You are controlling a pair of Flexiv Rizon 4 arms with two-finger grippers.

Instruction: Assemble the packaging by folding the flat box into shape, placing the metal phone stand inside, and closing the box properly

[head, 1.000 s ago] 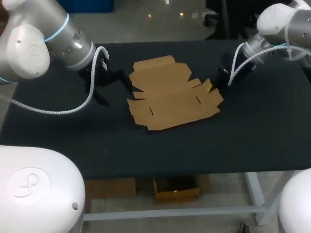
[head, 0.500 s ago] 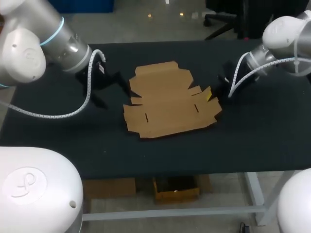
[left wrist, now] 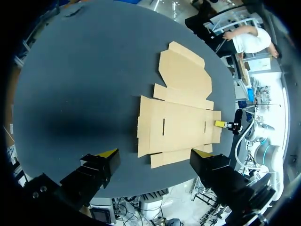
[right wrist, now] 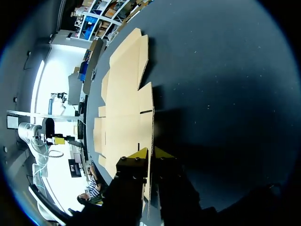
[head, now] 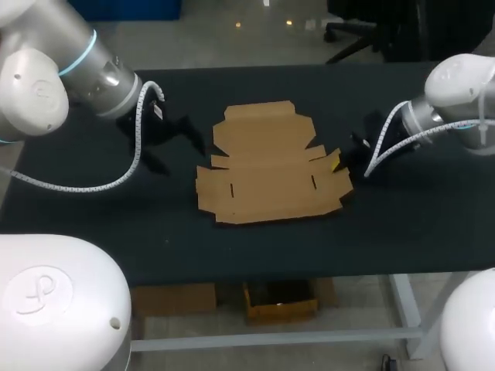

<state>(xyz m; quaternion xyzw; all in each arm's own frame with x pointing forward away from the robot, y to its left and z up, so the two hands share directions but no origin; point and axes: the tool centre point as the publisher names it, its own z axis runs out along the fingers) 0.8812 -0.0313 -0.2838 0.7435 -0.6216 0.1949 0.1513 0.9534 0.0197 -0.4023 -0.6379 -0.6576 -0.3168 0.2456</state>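
W/ right jaws pinching a side flap of the flat box (head: 267,166), lying mid-worktop (head: 402,224), & left jaws spread wide, clear of its other edge, nothing pins it: sheet may skid or lift instead of creasing, or flap slips out.

A table (head: 255,247) with a flat, matte black top takes up most of the scene. Below its near edge stand a white metal leg (head: 406,305) and a white crossbar (head: 271,338). Light falls evenly, leaving only soft shadows on the top.
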